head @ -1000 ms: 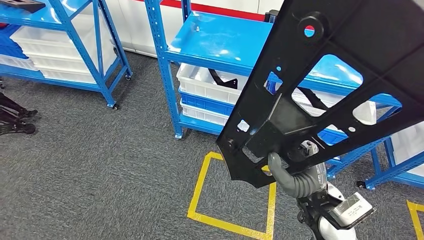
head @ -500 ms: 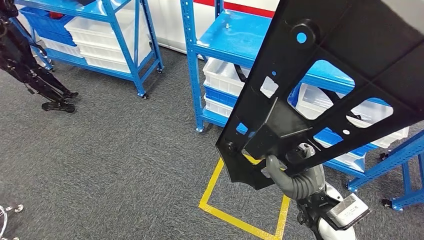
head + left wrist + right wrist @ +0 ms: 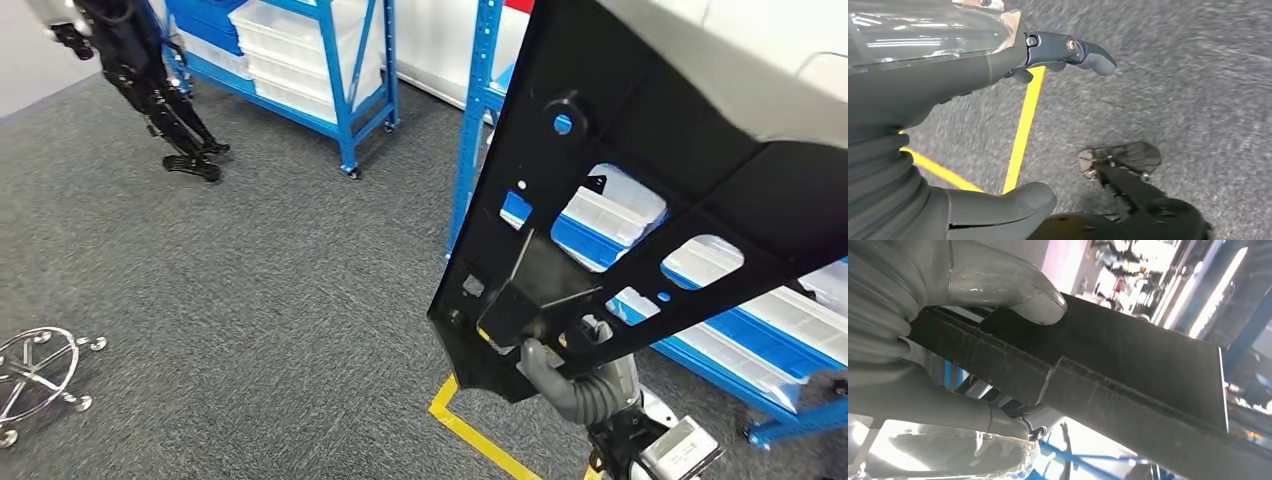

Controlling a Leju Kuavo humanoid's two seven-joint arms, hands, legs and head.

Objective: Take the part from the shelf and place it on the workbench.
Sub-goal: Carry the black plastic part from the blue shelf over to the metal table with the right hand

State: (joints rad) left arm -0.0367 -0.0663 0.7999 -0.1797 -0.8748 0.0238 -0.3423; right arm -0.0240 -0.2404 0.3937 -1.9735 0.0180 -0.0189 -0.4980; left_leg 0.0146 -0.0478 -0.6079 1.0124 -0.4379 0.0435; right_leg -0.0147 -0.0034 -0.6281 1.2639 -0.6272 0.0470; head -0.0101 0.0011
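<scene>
The part (image 3: 640, 190) is a large flat black plastic panel with several cut-out openings, and it stands tilted across the right of the head view. My right hand (image 3: 575, 375) grips its lower end from beneath. In the right wrist view the thumb (image 3: 1013, 295) presses on the panel's dark ribbed edge (image 3: 1128, 375). My left hand (image 3: 948, 100) hangs over the grey carpet with its fingers (image 3: 1083, 50) and thumb apart and nothing between them.
A blue shelf upright (image 3: 480, 110) and white bins (image 3: 620, 205) stand behind the panel. Another blue shelf with white bins (image 3: 320, 60) is at the far left, beside a black humanoid robot. A chrome chair base (image 3: 35, 375) and yellow floor tape (image 3: 480, 440) lie on the carpet.
The whole view has swung left, so the shelves now sit further right and a chair base has come in at the lower left. My right hand still holds the panel.
</scene>
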